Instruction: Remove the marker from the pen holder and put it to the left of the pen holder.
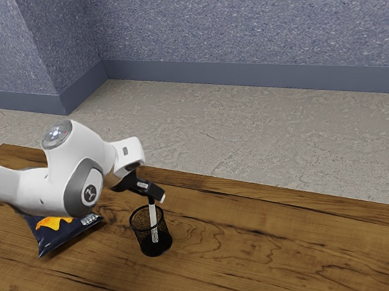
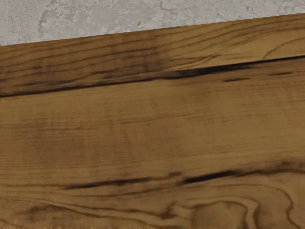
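Where the marker stands: inside the mesh pen holder, close to upright, pale barrel down in the mesh, upper end poking past the rim — and right at the gripper.

Gripper: here it is, tilted, just above the rim; how far apart it stands I can't tell, nor whether it has hold of the marker.

Weight: light, I'd say, so hardly any load on the lift.

Barrel: stiff and straight by the look of it, probably smooth plastic; a loose pinch could let it swivel or slide, so firm and square is the call.

Best hold: the bit above the rim, taken from two sides, low enough for a decent bite but clear of the mesh.

Pen holder: looks light too — drag the marker against the wall and the whole thing could tip, so straight up along the barrel first.

Set-down: round barrel, likely to roll; lay it flat and low on the surface, then release gently.

Chip bag: beside the pen holder, apart from it, worth avoiding.
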### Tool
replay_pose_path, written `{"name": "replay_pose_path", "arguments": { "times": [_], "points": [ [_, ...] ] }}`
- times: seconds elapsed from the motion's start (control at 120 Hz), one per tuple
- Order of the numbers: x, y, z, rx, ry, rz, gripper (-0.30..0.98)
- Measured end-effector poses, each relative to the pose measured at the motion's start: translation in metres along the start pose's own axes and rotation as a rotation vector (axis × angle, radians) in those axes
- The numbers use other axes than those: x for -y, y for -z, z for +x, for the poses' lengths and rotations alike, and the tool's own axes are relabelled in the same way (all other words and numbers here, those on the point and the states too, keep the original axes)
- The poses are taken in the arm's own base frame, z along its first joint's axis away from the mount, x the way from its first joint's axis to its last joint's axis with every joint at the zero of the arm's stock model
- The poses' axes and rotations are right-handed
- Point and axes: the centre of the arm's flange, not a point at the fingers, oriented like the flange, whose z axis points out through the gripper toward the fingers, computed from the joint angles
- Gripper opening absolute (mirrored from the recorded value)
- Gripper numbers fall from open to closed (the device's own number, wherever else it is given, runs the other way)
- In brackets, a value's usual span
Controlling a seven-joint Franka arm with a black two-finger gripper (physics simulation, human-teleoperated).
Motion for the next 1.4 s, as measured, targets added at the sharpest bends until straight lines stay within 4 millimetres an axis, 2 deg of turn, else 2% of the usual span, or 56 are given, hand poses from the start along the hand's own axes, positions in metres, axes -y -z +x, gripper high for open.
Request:
{"name": "replay_pose_path", "arguments": {
  "times": [0.125, 0.333, 0.458, 0.667, 0.883, 1.075, 1.267, 1.4],
  "points": [
    [-0.007, -0.004, -0.001, 0.006, 0.004, -0.011, 0.59],
    [-0.039, -0.006, -0.001, 0.007, -0.041, -0.042, 0.33],
    [-0.048, -0.006, -0.001, 0.007, -0.057, -0.051, 0.2],
    [-0.041, 0.003, -0.013, 0.01, -0.056, -0.047, 0.03],
    [-0.025, 0.005, -0.025, 0.01, -0.047, -0.029, 0.01],
    [-0.019, 0.009, -0.021, -0.015, -0.051, -0.018, -0.05],
    [-0.024, 0.038, 0.011, -0.082, -0.075, -0.029, -0.06],
    [-0.009, 0.071, 0.021, -0.101, -0.056, -0.032, -0.07]
  ]
}}
